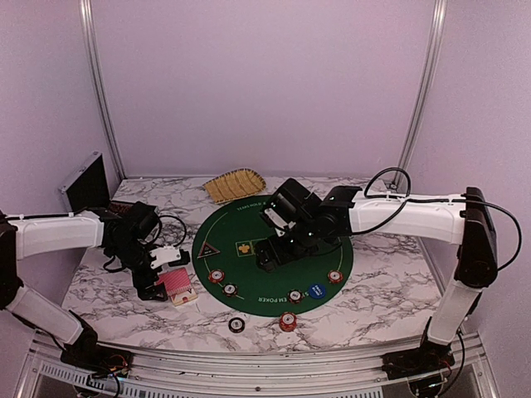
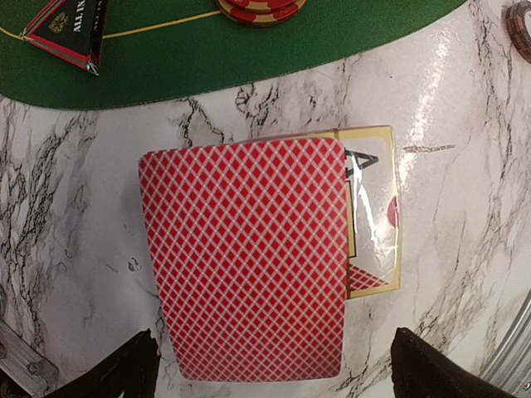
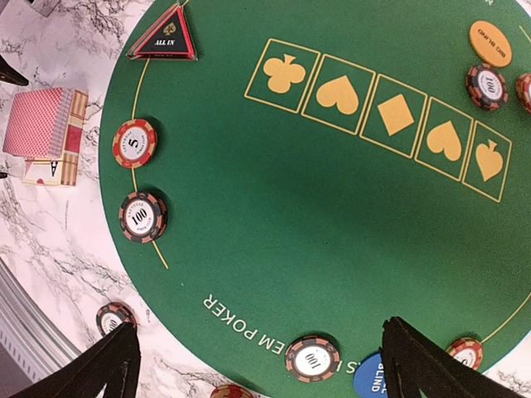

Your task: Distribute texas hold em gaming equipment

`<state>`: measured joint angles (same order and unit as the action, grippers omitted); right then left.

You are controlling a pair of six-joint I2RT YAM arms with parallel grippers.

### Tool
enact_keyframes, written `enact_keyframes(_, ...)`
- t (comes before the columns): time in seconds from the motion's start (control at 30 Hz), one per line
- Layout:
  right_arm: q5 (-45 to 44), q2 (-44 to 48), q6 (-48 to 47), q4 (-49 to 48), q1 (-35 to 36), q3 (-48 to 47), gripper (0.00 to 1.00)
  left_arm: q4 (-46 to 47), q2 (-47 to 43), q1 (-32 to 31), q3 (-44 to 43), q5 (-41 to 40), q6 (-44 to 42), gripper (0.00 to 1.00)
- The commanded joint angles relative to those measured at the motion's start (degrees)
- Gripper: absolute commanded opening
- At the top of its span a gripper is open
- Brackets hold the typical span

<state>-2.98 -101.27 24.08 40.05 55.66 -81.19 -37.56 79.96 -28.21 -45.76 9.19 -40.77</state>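
Right wrist only: orange button [image 3: 489, 43]; L tool [image 2: 272, 358], R tool [image 3: 259, 333] wide open, empty.

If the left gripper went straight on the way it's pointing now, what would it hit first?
Most likely the red-backed playing cards: they lie squarely ahead of the open left gripper, stacked partly over a gold-edged card box on the marble table. How close they are is unclear.

Red-backed card stack [image 2: 249, 257] laid face down on the marble surface [image 2: 465, 124] just beside the green mat [image 3: 274, 215]; black triangular button [image 3: 163, 37], striped chips [image 3: 135, 143], blue button [image 3: 373, 377], orange button [image 3: 490, 43] set flat on the mat; two stray chips [image 1: 237, 324] left off its near edge
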Motion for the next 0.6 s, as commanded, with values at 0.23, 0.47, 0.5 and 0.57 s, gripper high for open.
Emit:
enact_keyframes(0.23, -0.01, 2.29, 0.90, -1.03, -0.47, -0.56, 0.99, 1.98, 3.55, -0.27, 0.55, -0.73, -1.66, 0.99)
enact_keyframes(0.47, 0.08, 2.46, 0.81, -1.20, -0.46, -0.47, 0.99, 3.27, 5.07, -0.27, 0.73, -1.25, -1.40, 0.99)
enact_keyframes(0.5, 0.08, 2.48, 0.82, -1.22, -0.46, -0.46, 0.99, 3.42, 5.16, -0.27, 0.89, -1.34, -1.48, 0.99)
enact_keyframes(0.57, 0.17, 2.49, 0.71, -1.22, -0.46, -0.46, 0.99, 3.50, 5.35, -0.27, 1.06, -1.31, -1.61, 0.99)
